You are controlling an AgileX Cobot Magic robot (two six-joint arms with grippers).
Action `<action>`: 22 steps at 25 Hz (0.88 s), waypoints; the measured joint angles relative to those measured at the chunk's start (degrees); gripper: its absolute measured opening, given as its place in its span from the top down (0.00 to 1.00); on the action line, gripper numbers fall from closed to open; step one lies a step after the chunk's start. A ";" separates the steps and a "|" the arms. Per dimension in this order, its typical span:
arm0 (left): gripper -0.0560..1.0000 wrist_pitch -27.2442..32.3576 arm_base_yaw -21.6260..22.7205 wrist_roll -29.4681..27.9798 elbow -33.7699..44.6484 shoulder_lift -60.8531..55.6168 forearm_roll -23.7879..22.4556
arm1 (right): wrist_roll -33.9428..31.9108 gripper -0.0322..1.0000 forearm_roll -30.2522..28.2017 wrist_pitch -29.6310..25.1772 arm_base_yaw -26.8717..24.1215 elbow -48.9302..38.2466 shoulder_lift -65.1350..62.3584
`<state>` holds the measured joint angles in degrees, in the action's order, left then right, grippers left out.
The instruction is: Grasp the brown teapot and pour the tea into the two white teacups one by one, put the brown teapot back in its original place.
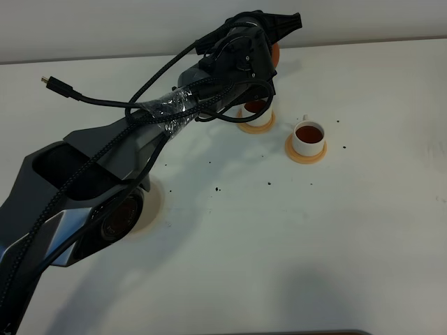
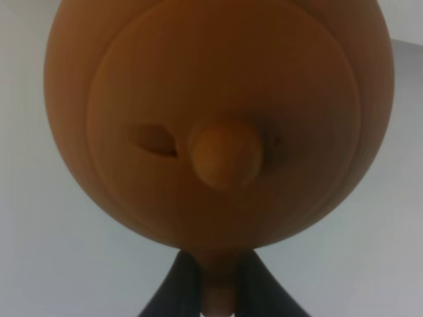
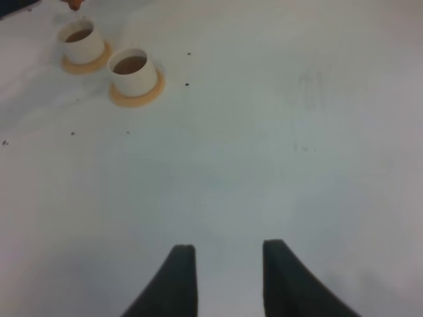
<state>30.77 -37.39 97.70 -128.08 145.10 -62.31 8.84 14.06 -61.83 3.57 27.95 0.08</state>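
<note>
From the high camera, we see a big white table. Our left arm reaches from the lower left of the picture up to the top middle. It is black and gray, with thick black cables wrapped in clear tape. At its far end, near the top middle, only a small bit of the brown teapot peeks out past the arm. Right under it stands one white cup on a small orange saucer, partly hidden by the arm. A second white cup stands just to the right of it on its own orange saucer. This cup has dark brown tea in it. Tiny dark specks lie on the table near the cups. At the left, under the arm, a pale round mat shows a little.

From the left wrist camera, the teapot fills most of the picture. We look at its round lid, with the small knob in the middle. At the bottom middle, our left gripper is clenched on the teapot handle, with one dark finger on each side.

From the right wrist camera, our right gripper is at the bottom middle. Its two dark fingers are spread apart with nothing between them, above bare table. The two cups sit in the upper left of the picture, one beside the other, both with brown tea inside. A bit of orange shows at the top edge above the farther cup.
</note>
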 joint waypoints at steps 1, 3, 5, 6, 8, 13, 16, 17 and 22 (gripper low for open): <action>0.84 0.00 0.00 0.00 0.00 0.00 0.06 | 0.00 0.74 0.00 0.00 0.00 0.00 0.00; 0.84 0.00 0.00 0.00 0.00 0.00 0.11 | 0.00 0.74 0.00 0.00 0.00 0.00 0.00; 0.84 0.00 0.00 0.00 0.00 0.00 0.11 | 0.00 0.74 0.00 0.00 0.00 0.00 0.00; 0.84 0.00 0.00 0.00 0.00 0.00 0.17 | 0.00 0.74 0.00 0.00 0.00 0.00 0.00; 0.84 0.00 0.00 0.00 0.00 0.00 0.17 | 0.00 0.74 0.00 0.00 0.00 0.00 0.00; 0.84 0.06 0.00 0.05 0.00 0.00 0.87 | 0.00 0.74 0.00 0.00 0.00 0.00 0.00; 0.84 1.12 0.00 0.05 0.00 0.00 2.23 | 0.00 0.74 0.00 0.00 0.00 0.00 0.00; 0.84 1.58 0.00 0.05 0.00 0.00 2.74 | 0.00 0.74 0.00 0.00 0.00 0.00 0.00; 0.84 4.21 0.00 -1.73 0.00 0.00 4.22 | 0.00 0.74 0.00 0.00 0.00 0.00 0.00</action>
<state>34.98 -37.39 95.97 -128.08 145.10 -58.09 8.84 14.06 -61.83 3.57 27.95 0.08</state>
